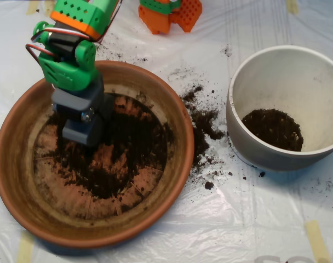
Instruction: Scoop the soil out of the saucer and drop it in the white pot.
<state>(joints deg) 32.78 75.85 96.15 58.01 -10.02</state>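
The gripper (81,131) digs into soil (120,159) left in the saucer (13,164); I cannot tell its jaw state. Gather a full load before lifting.

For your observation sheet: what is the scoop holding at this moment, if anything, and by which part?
It cannot be told. The scoop is down in the soil of the saucer, and its body hides any load from above.

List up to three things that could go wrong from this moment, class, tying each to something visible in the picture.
1. Spills in transit: soil already litters the sheet between the saucer and the white pot, so more may fall there.
2. Thin pickings: the soil left in the saucer is a shallow layer with bare clay showing, so the end effector may come up nearly empty.
3. The end effector may scrape the clay.
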